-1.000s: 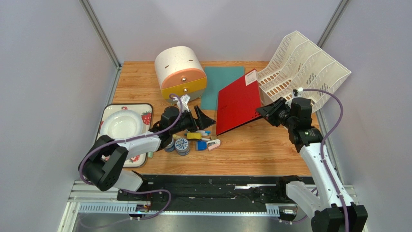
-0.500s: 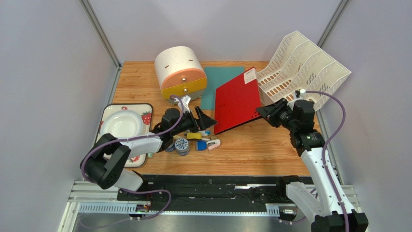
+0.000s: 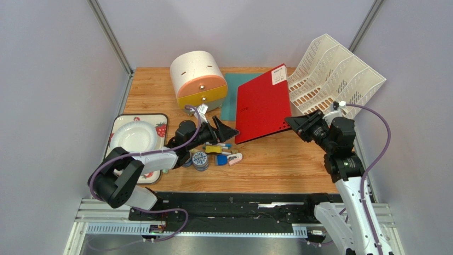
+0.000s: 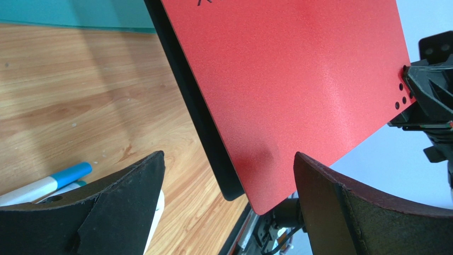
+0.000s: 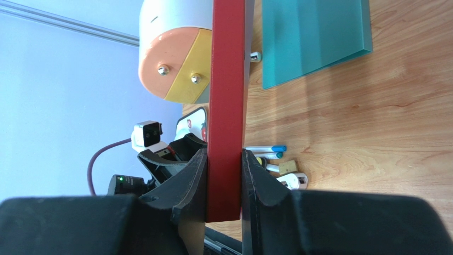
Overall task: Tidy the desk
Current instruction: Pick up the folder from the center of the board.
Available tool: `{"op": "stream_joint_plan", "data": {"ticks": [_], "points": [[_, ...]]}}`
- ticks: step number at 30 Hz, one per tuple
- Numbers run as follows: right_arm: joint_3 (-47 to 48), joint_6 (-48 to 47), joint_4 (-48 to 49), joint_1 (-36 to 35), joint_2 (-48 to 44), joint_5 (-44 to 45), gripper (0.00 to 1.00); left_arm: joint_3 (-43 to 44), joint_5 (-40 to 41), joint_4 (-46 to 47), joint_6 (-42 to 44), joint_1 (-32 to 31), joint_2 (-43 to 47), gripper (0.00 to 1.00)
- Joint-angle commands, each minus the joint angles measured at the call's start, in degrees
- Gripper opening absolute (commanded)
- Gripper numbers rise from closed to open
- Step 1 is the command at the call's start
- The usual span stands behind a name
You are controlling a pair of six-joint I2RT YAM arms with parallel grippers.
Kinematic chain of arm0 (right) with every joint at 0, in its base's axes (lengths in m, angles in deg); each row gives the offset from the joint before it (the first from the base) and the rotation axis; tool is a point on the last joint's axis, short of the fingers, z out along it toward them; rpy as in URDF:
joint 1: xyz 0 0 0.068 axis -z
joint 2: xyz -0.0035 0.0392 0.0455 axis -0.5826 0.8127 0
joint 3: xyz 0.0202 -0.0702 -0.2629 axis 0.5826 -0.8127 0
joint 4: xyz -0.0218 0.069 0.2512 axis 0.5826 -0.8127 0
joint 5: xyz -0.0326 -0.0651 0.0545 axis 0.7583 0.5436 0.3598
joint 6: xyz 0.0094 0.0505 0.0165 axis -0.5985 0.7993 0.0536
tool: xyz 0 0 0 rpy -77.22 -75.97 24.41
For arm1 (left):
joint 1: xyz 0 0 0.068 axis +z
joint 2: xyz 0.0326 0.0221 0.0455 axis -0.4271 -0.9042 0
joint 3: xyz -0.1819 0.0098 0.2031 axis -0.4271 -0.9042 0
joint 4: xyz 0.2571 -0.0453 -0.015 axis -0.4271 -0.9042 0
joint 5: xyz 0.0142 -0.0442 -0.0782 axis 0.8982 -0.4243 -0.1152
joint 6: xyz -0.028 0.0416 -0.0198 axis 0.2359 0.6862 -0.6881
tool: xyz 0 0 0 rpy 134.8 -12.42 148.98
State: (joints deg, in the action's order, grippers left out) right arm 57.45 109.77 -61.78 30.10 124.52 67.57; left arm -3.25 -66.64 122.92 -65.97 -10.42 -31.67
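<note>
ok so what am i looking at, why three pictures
These are two robot arms bolted at the near edge of a desk; the wide picture looks down from above. The other two come from a camera on each wrist, so the dark shapes there are that arm's own fingers. The right gripper pinches a red folder by its edge, tilted, near a white file rack. The left gripper is open and empty near some pens. Also there: a round drawer box, a teal sheet, a plate on a tray.

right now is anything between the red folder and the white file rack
Nothing visible does: the red folder, pinched in the right claw, has its far corner right beside the white file rack.
</note>
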Motion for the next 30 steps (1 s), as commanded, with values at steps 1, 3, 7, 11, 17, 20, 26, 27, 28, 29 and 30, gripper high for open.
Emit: {"op": "stream_joint_plan", "data": {"ticks": [1, 3, 7, 11, 17, 20, 26, 27, 28, 29, 30], "points": [[0.6, 2.7, 5.7, 0.1, -4.0, -1.8, 0.00, -1.0, -1.6, 8.5, -1.6, -0.3, 1.8, 0.99], [0.4, 3.2, 5.7, 0.2, -4.9, -1.8, 0.00, -1.0, -1.9, 9.5, -2.0, -0.4, 1.9, 0.99], [0.2, 3.9, 5.9, 0.2, -5.7, -2.3, 0.00, -1.4, -1.9, 11.3, -2.5, -0.6, 2.1, 0.99], [-0.2, 4.5, 6.2, 0.1, -6.3, -3.9, 0.00, -1.8, -2.2, 16.6, -3.5, -0.7, 1.6, 0.99], [-1.5, 5.5, 6.9, 0.1, -7.3, -4.9, 0.00, -0.9, -3.7, 24.6, -5.8, -1.3, -1.8, 0.99], [-1.5, 6.0, 6.8, 0.2, -8.0, -5.0, 0.00, -1.6, -3.8, 30.1, -8.0, -1.6, -4.9, 0.99], [-1.2, 6.1, 6.9, 0.1, -8.9, -5.0, 0.00, -2.1, -3.7, 34.6, -10.0, -1.7, -8.9, 0.99], [-1.2, 6.1, 6.8, 0.2, -9.2, -4.8, 0.00, -2.1, -3.3, 34.4, -9.8, -1.7, -8.6, 0.99], [-1.2, 6.1, 6.5, 0.1, -9.2, -4.6, 0.00, -2.2, -3.2, 33.4, -9.5, -1.7, -8.2, 0.99], [-1.3, 5.9, 6.5, 0.1, -9.3, -4.2, 0.00, -2.6, -2.9, 32.6, -9.1, -1.8, -7.6, 0.99], [-1.2, 5.7, 6.2, 0.2, -9.3, -4.1, 0.00, -2.8, -2.0, 31.7, -8.8, -1.8, -5.9, 0.99]]}}
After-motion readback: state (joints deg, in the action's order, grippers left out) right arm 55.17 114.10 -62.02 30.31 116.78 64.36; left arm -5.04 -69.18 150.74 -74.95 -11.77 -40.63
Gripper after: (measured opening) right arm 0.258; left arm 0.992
